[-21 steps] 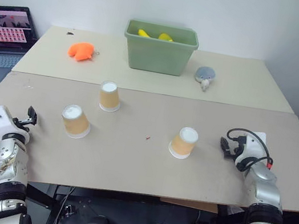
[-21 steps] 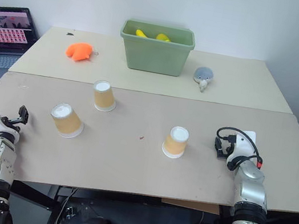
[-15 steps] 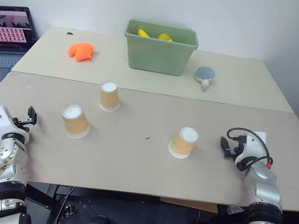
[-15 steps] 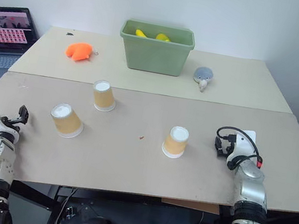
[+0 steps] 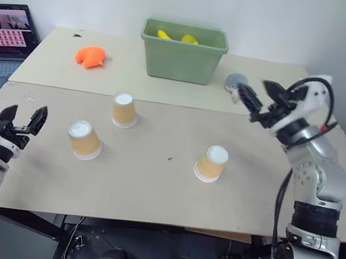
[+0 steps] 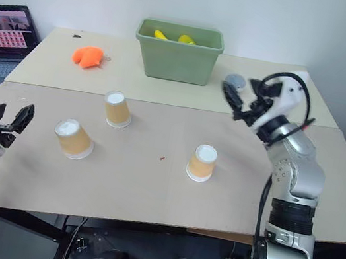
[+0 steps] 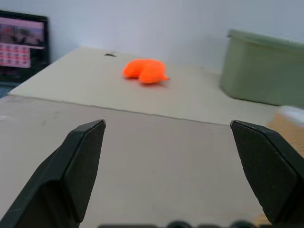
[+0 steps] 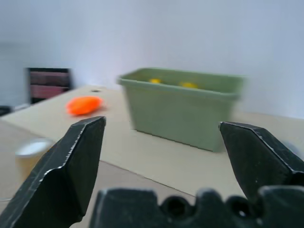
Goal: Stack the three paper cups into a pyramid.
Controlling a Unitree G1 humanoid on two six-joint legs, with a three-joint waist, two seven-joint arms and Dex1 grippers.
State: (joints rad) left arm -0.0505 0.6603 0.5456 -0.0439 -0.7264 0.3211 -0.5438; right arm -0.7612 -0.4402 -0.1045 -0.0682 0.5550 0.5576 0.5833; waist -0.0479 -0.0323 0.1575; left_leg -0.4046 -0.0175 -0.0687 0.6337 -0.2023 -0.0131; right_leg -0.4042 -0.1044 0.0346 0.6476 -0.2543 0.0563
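Behind three separate cups [image 5: 212,162], green bin [image 5: 182,54] holds yellow items [image 5: 165,35]; both fingers spread, empty.

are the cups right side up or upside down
Upside down. All three paper cups stand on their wide rims on the table, white bases facing up, none stacked.

My left end effector [image 5: 23,122] hangs low at my side, spread wide; my right end effector [image 5: 255,102] is raised high, spread wide too.

Three tan-orange paper cups [image 5: 125,109] with white bases, green bin [image 5: 183,53], orange toy [image 5: 89,56], beige table [image 5: 149,186].
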